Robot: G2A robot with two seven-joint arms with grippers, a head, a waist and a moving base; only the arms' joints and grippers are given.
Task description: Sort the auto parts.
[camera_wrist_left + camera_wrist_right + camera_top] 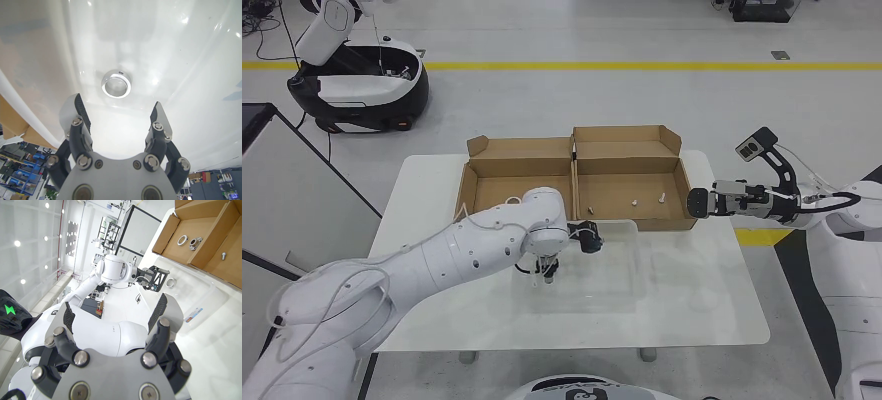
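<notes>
A shiny metal ring [116,83] lies flat on the floor of a clear plastic tray [627,285] in the middle of the table. My left gripper [116,100] hangs just above the ring, open, with one finger to each side of it and nothing held. From the right wrist view I see that same left gripper [157,279] beside the ring [170,282]. My right gripper [115,300] is open and empty, and stands off the right end of the cardboard boxes [697,203].
Two open cardboard boxes [627,160] stand side by side behind the tray. The farther box holds a flat ring [182,240] and a flanged collar [194,243]. The nearer box holds a bolt [223,255]. The left arm [472,255] crosses the table's left half.
</notes>
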